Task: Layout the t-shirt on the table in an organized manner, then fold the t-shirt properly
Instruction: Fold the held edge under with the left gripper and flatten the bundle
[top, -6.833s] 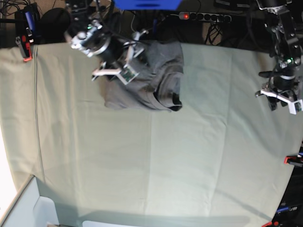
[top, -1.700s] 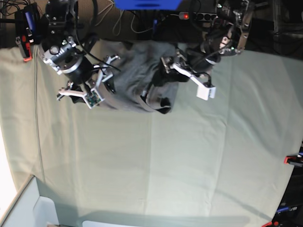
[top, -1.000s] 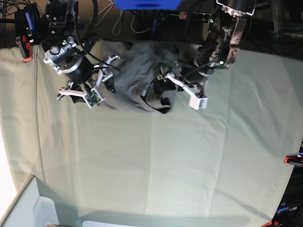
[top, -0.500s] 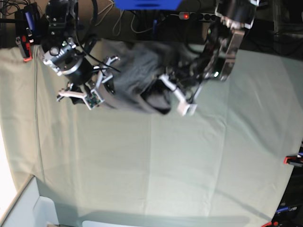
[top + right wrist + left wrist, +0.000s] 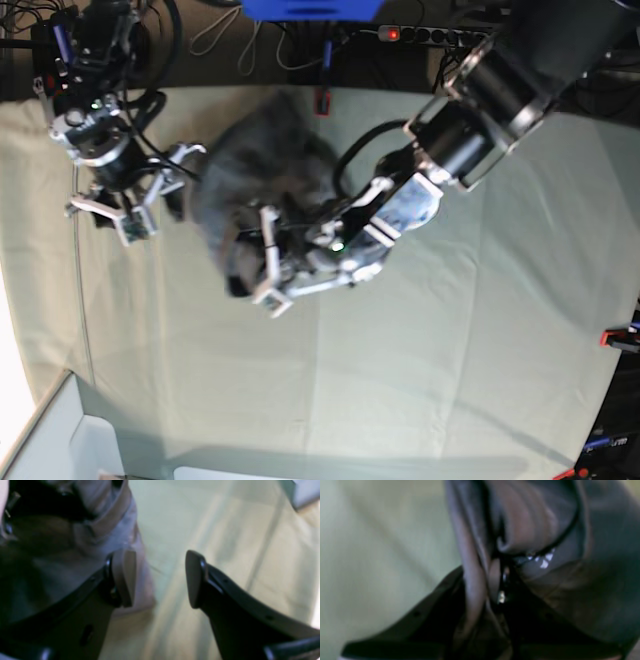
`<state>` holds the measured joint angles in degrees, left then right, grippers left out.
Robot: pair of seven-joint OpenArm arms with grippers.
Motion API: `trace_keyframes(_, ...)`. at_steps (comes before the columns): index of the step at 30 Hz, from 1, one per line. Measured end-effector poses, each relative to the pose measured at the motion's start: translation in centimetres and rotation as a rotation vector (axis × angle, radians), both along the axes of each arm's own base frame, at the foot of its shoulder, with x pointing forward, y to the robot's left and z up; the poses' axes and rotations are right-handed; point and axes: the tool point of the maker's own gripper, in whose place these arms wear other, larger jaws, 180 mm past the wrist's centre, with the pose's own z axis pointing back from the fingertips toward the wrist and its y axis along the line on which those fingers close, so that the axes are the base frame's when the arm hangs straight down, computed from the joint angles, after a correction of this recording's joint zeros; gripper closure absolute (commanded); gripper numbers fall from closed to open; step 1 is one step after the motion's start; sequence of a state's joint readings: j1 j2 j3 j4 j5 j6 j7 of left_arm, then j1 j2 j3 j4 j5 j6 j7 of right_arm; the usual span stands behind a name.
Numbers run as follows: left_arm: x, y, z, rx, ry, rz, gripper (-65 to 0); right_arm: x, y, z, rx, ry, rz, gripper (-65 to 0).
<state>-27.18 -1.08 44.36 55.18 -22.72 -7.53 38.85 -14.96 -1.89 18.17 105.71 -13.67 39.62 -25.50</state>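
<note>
on the left of the base view, my right gripper [image 5: 125, 205] stands open and empty beside the bundle, as it did a second ago; its wrist view shows one pad [image 5: 124, 577] against the t-shirt's [image 5: 265, 185] edge and the other over bare cloth, nothing pinched between them. in the middle, the t-shirt has shifted: it lay bunched at the far edge of the table [image 5: 480, 350] and now sits pulled toward the centre-left, off the back edge. to the right, my left gripper [image 5: 268, 268] has just closed on a fold of the shirt [image 5: 520, 530]; a second ago it was wide. that means i finally have a hold to drag and spread it, though layout is barely begun. the bundle's long axis seems to run from far-right to near-left, but it's too blurred and crumpled to say where the collar points.
</note>
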Motion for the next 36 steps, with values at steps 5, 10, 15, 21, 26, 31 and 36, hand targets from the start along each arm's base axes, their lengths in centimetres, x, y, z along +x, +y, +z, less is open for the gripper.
trace_keyframes(5,-0.5,-3.9,0.3,-0.008,-0.045,-0.094,0.0,-0.3,-4.2,0.4,-0.035,-0.009,-0.115,-29.2)
trace_keyframes(10,-1.1,-5.5,-0.2,0.019,-0.074,-0.165,0.0,-2.5,-8.1,-1.6,-0.042,0.058,-0.235,-29.2)
trace_keyframes(15,-0.9,-6.8,0.4,0.011,-0.092,-0.186,-0.1,-3.6,-10.6,-1.7,-0.053,0.065,-0.31,-29.2)
trace_keyframes(21,0.0,-6.9,1.2,0.019,-0.112,-0.191,-16.7,-4.0,-11.1,-1.9,-0.055,0.072,-0.324,-29.2)
trace_keyframes(26,1.0,-6.9,2.1,0.008,-0.139,-0.183,-32.5,-4.2,-11.1,-2.0,-0.056,0.078,-0.324,-29.2)
trace_keyframes(31,1.8,-6.5,4.5,-0.047,-0.183,-0.171,-32.5,-4.8,-11.0,-2.2,-0.053,0.082,-0.321,-29.2)
trace_keyframes(36,4.1,-6.6,11.3,-0.228,-0.3,-0.098,-32.5,-6.3,-10.9,-3.1,-0.058,0.125,-0.321,-29.1)
